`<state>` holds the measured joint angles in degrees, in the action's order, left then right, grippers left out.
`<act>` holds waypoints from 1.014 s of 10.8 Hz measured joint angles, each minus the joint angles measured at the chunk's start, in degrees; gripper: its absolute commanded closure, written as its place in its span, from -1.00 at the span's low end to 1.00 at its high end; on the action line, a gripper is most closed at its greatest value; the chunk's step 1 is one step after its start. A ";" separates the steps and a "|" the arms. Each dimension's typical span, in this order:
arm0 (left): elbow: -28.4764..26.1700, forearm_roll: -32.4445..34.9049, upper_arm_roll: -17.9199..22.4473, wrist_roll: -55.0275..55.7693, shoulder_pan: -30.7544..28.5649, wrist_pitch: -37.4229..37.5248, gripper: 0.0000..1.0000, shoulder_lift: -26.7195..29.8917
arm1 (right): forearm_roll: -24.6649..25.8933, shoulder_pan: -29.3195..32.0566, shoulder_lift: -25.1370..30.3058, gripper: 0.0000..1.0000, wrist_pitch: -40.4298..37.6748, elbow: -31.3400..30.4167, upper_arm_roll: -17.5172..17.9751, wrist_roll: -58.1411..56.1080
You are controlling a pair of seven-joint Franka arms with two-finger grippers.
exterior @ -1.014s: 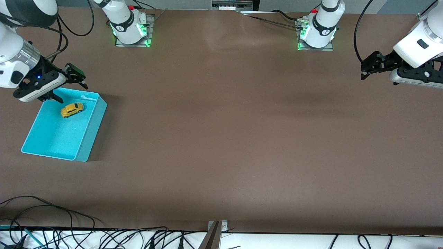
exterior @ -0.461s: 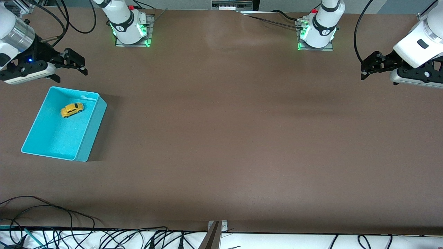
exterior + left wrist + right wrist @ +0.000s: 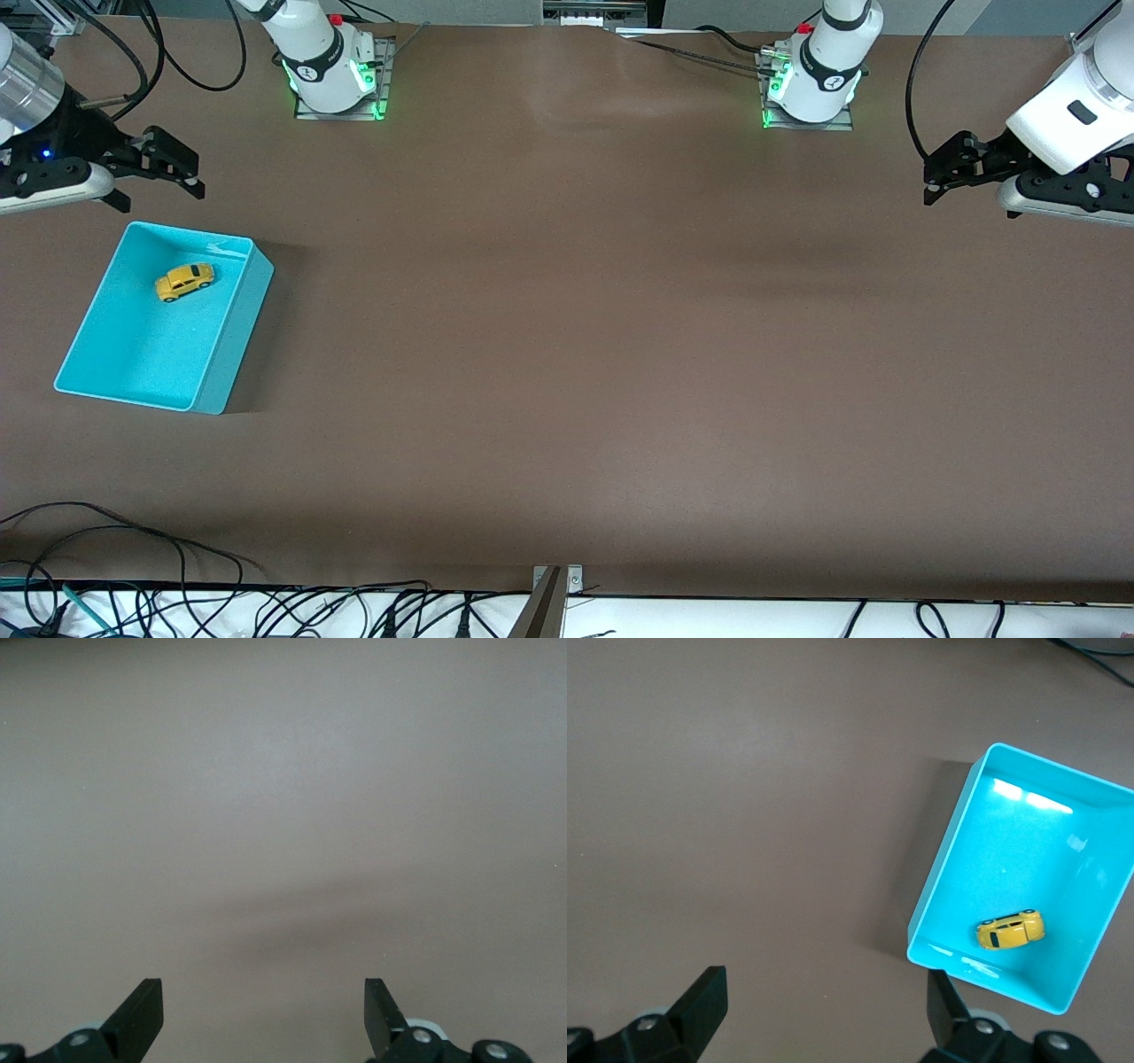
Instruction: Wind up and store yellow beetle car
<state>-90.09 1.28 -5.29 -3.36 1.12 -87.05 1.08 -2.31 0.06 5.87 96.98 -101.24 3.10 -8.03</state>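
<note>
The yellow beetle car [image 3: 185, 282] sits in the turquoise bin [image 3: 232, 347] near the table's [image 3: 567, 354] right-arm end, both the right gripper [image 3: 155, 168] and the waiting left gripper [image 3: 946, 173] wide open and empty, so only a bump to the bin could unseat it.

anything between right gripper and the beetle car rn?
Only the turquoise bin's wall. The yellow beetle car lies inside; the open right gripper hangs above bare table beside the bin, per front view.
</note>
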 measured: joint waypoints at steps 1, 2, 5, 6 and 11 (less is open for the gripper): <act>0.00 0.00 0.00 0.00 0.00 0.00 -1.00 0.00 | 0.77 -0.24 -0.91 -1.00 -0.59 0.97 0.00 0.35; 0.00 0.00 0.00 0.00 0.00 0.00 -1.00 0.00 | 1.01 -0.34 -1.42 -1.00 -1.26 1.60 -0.01 0.64; 0.00 0.00 0.00 0.00 0.00 0.00 -1.00 0.00 | 1.07 -0.34 -1.59 -1.00 -2.67 2.04 -0.18 0.87; 0.00 0.00 0.00 0.00 0.00 0.00 -1.00 0.00 | 1.07 -0.36 -1.59 -1.00 -2.76 2.11 -0.18 0.91; 0.00 0.00 0.00 0.00 0.00 0.00 -1.00 0.00 | 1.07 -0.74 -1.59 -1.00 -2.88 2.22 -0.16 0.92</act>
<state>-90.09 1.28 -5.29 -3.36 1.12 -87.05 1.08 -1.24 -0.67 4.28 94.10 -99.02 2.94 -7.11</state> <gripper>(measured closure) 0.000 0.000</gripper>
